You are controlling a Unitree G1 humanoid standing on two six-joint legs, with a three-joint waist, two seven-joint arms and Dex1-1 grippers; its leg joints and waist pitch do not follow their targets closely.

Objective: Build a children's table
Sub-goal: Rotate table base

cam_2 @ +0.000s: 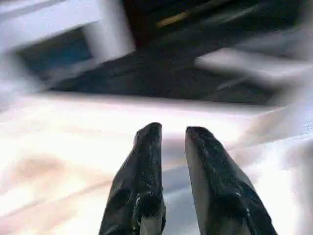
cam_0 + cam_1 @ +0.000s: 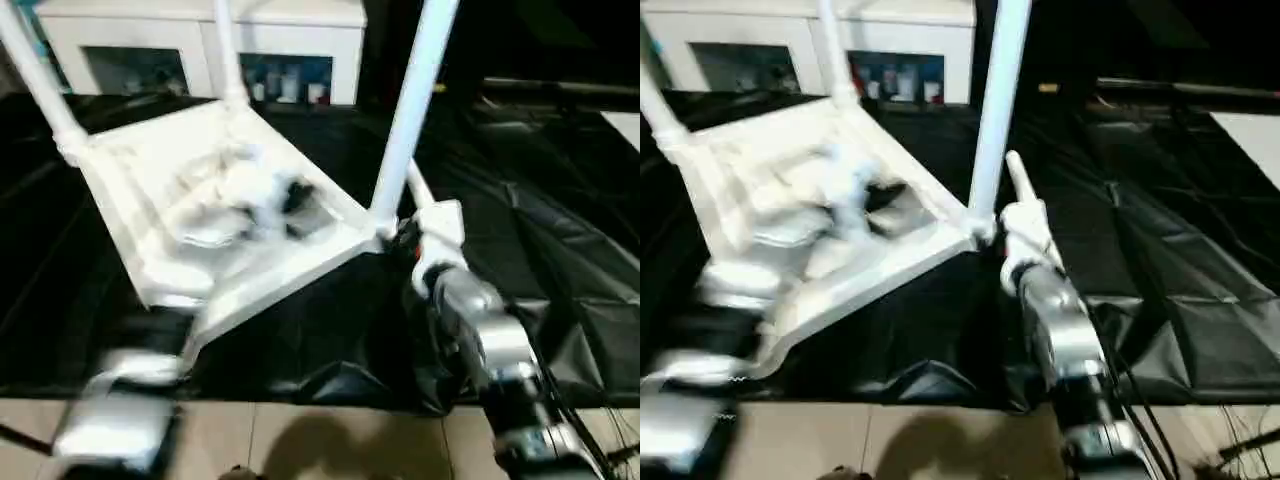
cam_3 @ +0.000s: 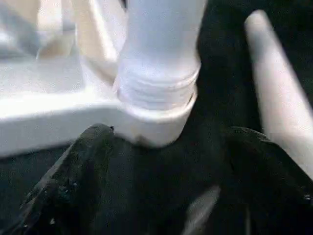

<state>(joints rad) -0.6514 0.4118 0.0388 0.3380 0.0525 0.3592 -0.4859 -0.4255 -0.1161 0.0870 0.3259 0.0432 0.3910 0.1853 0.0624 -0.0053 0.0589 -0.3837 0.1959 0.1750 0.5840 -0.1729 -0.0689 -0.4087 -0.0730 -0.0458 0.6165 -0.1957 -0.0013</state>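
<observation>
The children's table lies upside down and tilted on the black sheet, the ribbed underside of its white tabletop [image 2: 285, 272] facing up. Three white legs stand in corner sockets: one at the right [image 2: 413, 100], one at the back [image 2: 226, 50], one at the left [image 2: 38, 85]. Another leg [image 2: 1020, 182] lies on the sheet beside the right corner. My right gripper [image 3: 168, 134] is open, its fingers wide on either side of that corner socket [image 3: 156, 115]. Over the tabletop's white surface, my left gripper [image 1: 172, 129] has a narrow gap between its fingers and nothing in it.
A white cabinet [image 2: 200, 40] with glass doors stands behind the work table. The crinkled black sheet [image 2: 560, 200] stretches away to the right. Tiled floor [image 2: 320, 440] shows past the table's near edge, where my left forearm [image 2: 110, 420] hangs blurred.
</observation>
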